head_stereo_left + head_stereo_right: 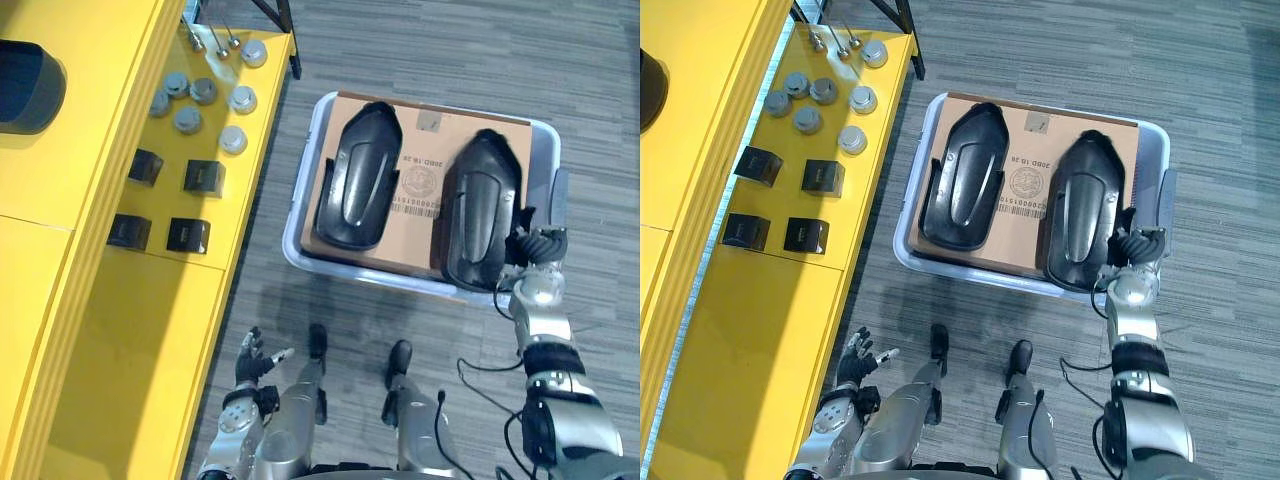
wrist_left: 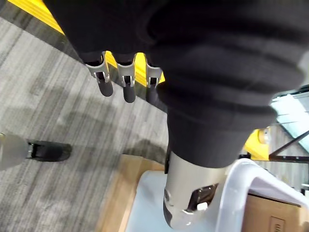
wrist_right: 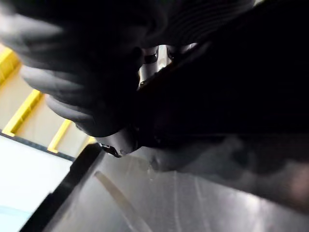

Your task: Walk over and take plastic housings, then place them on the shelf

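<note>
Black plastic housings (image 1: 358, 175) lay side by side on cardboard (image 1: 418, 200) in a pale bin (image 1: 545, 140) beside the yellow shelf (image 1: 140, 330). Our right hand (image 1: 536, 246) sat at the near end of the right housing (image 1: 480, 205), and we could not tell its grip. Our left hand (image 1: 252, 362) hung low, loosely spread.

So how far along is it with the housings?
One placed so far; the left housing and right housing lie on cardboard in the bin. The right hand is at the right housing's near end; the left hand hangs open by the yellow shelf. Lifting and shelving remain.
</note>
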Motion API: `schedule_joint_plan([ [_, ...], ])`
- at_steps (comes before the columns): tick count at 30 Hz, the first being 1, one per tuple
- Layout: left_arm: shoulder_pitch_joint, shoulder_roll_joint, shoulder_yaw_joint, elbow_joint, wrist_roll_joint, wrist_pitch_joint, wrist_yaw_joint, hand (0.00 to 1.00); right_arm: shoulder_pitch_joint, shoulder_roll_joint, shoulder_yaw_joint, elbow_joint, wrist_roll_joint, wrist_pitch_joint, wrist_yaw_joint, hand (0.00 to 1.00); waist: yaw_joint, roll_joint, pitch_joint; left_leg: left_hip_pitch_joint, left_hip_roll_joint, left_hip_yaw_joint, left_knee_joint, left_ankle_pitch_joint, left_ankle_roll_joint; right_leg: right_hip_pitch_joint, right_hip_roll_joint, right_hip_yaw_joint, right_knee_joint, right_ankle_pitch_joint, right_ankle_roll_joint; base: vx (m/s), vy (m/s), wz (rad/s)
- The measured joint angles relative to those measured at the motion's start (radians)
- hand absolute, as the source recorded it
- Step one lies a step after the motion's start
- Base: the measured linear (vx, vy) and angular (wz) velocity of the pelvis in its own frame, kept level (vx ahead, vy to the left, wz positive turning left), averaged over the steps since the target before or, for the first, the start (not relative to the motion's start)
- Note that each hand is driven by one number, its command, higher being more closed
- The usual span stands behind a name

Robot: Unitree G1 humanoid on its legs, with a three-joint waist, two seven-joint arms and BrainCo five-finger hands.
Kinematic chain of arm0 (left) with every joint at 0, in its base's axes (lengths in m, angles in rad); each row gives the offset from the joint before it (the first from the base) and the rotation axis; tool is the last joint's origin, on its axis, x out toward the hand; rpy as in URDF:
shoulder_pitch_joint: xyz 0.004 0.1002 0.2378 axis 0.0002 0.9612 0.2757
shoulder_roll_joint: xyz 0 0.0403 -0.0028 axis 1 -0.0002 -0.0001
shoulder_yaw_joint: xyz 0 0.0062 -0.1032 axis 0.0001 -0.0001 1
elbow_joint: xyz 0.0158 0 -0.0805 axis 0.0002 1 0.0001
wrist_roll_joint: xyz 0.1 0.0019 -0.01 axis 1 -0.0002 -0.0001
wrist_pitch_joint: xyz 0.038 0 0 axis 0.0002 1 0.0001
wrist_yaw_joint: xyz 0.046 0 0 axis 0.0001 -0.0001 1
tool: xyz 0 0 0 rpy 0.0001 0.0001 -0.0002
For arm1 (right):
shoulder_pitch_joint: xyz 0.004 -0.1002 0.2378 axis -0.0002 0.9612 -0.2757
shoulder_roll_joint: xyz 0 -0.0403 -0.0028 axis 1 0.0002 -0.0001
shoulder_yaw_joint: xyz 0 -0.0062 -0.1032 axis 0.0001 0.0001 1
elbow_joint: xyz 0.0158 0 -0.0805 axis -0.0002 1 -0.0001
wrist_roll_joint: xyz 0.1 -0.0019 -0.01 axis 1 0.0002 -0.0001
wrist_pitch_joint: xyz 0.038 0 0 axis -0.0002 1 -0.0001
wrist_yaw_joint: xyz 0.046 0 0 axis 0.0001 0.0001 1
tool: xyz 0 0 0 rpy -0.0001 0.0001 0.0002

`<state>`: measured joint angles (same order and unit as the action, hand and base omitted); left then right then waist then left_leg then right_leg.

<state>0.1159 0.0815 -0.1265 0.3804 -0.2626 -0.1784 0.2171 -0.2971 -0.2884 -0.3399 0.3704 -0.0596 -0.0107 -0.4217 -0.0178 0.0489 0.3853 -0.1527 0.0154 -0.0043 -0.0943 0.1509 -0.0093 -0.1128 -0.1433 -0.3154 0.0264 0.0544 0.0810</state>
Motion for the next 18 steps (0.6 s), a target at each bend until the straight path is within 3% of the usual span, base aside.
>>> schedule_joint_plan([
  [4,0.048,-0.004,-0.002,-0.263,0.010,-0.004,0.000,0.00,0.143,0.085,-0.007,-0.199,-0.086,-0.001,-0.025,1.00,-0.021,-0.018,-0.079,0.017,0.000,-0.024,-0.002,-0.005,-0.006,0.035,0.002,-0.026,-0.011,-0.016,0.005,0.04,-0.019,0.17],
  [9,0.051,-0.023,-0.045,-0.539,0.040,-0.024,0.009,0.00,0.212,0.152,0.021,-0.403,-0.217,-0.002,-0.042,1.00,-0.024,-0.020,-0.143,0.045,0.001,-0.025,-0.005,-0.009,-0.009,0.067,0.002,-0.034,-0.014,-0.024,0.004,0.02,-0.009,0.04],
  [13,-0.009,-0.039,-0.111,-0.642,0.040,-0.028,0.048,0.00,0.214,0.161,0.106,-0.493,-0.340,0.001,-0.048,1.00,-0.022,-0.021,-0.170,0.073,0.002,-0.022,-0.004,-0.008,-0.007,0.096,0.004,-0.033,-0.018,-0.024,0.003,0.01,-0.004,0.00],
  [18,-0.096,-0.047,-0.193,-0.651,0.038,-0.027,0.082,0.00,0.197,0.187,0.221,-0.555,-0.416,0.023,-0.037,1.00,-0.021,-0.024,-0.216,0.085,0.003,-0.015,-0.006,-0.007,-0.007,0.104,0.005,-0.025,-0.019,-0.021,0.001,-0.01,-0.003,-0.04],
])
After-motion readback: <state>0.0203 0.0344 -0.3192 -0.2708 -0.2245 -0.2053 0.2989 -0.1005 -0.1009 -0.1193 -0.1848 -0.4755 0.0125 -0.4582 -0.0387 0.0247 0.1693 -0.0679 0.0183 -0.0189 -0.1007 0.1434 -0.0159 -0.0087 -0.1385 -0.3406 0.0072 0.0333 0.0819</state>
